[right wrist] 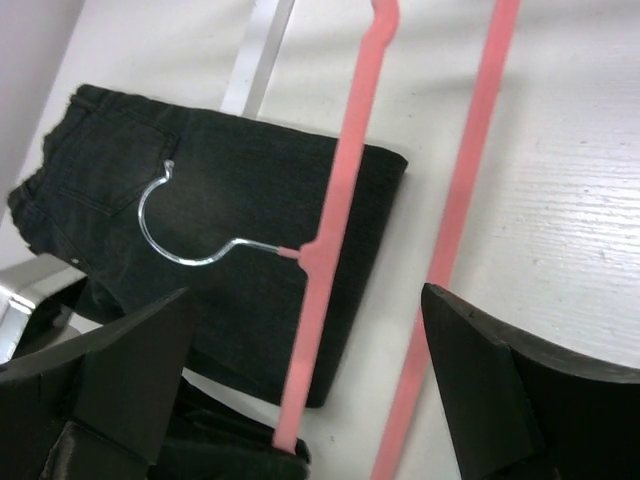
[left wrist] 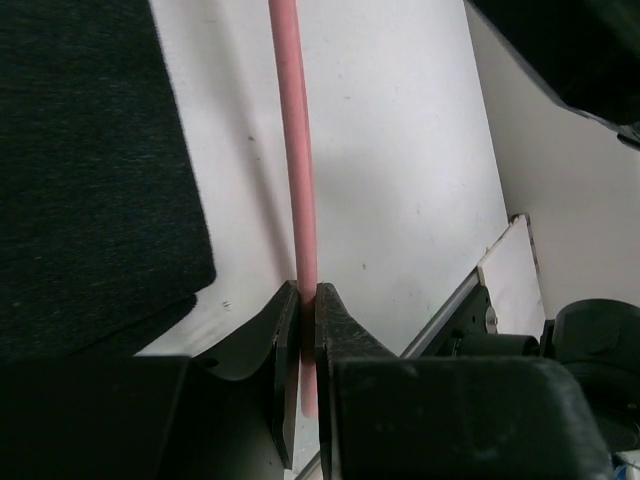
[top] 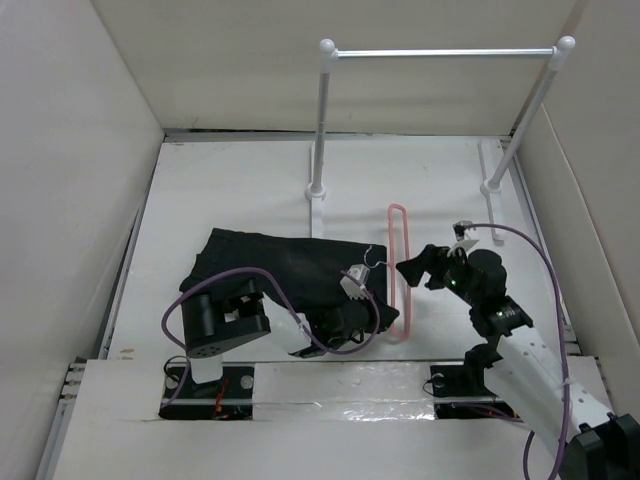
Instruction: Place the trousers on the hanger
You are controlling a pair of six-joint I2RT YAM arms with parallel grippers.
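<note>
My trousers [right wrist: 250, 190] are black cloth, matt, with a fine grain and stitched seams around a pocket. The hanger [left wrist: 297, 150] is smooth pink plastic with a soft sheen; its hook [right wrist: 180, 255] is thin, bright metal wire. The fingers of my left hand [left wrist: 307, 300] and right hand [right wrist: 307, 300] look like matt black plastic. The surface [left wrist: 400, 150] is white, matt and faintly scuffed. The rail [top: 440, 52] at the top of the frame is glossy white.
</note>
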